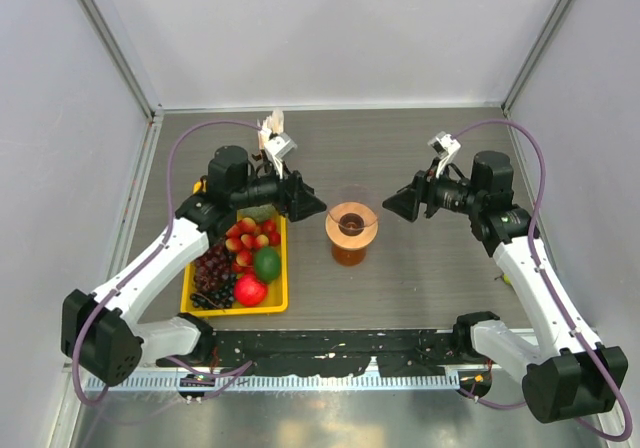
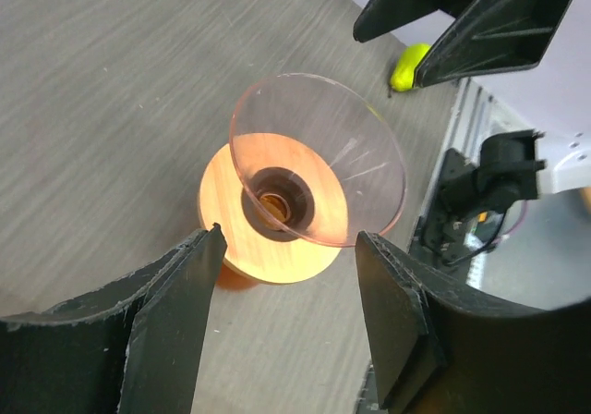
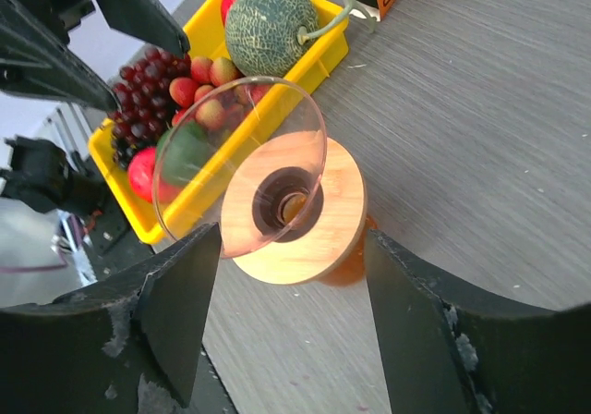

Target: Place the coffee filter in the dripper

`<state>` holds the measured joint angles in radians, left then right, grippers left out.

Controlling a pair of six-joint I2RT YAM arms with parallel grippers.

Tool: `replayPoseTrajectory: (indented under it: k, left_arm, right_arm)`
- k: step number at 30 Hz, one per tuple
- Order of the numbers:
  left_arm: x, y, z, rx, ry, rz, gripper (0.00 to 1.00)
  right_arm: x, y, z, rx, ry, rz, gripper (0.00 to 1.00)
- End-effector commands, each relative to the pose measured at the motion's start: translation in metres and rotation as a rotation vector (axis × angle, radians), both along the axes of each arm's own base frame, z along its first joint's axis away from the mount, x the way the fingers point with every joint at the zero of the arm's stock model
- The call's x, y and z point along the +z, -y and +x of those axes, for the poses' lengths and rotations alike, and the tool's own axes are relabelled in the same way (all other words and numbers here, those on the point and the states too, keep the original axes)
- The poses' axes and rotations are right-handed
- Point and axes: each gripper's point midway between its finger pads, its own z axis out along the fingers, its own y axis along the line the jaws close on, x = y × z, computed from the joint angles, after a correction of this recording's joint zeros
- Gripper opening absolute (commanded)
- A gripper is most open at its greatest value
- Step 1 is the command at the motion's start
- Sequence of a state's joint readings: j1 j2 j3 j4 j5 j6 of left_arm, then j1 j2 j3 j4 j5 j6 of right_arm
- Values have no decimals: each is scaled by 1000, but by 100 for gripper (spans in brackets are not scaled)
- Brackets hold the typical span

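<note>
Up close we've got the left gripper (image 2: 291, 238) and right gripper (image 3: 294, 234), jaws apart on both, nothing held, one on either side of the dripper (image 1: 352, 223). It sits mid-table on a jug (image 1: 349, 256) of amber liquid. The yellow tray (image 1: 284, 278) near its left holds grapes (image 1: 213, 268), a melon (image 3: 268, 26) and an apple (image 1: 250, 290). We see bare table (image 1: 430, 268) behind and to the right.
</note>
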<state>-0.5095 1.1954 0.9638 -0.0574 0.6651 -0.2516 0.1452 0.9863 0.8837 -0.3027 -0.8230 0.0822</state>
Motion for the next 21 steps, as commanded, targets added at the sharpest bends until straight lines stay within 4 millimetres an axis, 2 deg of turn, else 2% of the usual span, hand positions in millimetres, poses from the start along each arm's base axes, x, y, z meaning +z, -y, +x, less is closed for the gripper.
replayPoseTrajectory:
  k: [1, 4, 6, 7, 14, 21]
  left_arm:
    - [15, 5, -3, 28, -153, -37, 69]
    - [12, 6, 2, 72, -231, -43, 69]
    - [7, 2, 10, 141, -301, -6, 58]
    - [2, 1, 9, 140, -326, 27, 56]
    - [-6, 2, 12, 158, -399, 60, 51]
    - [-10, 7, 4, 125, -421, 50, 49]
  right_arm:
    - [24, -5, 4, -58, -27, 83, 69]
    - [20, -5, 9, -85, -76, 75, 66]
    - [14, -4, 12, -112, -128, 74, 64]
    - [13, -3, 14, -125, -141, 73, 62]
    - [8, -9, 12, -123, -210, 74, 52]
    - [7, -15, 7, -91, -235, 80, 50]
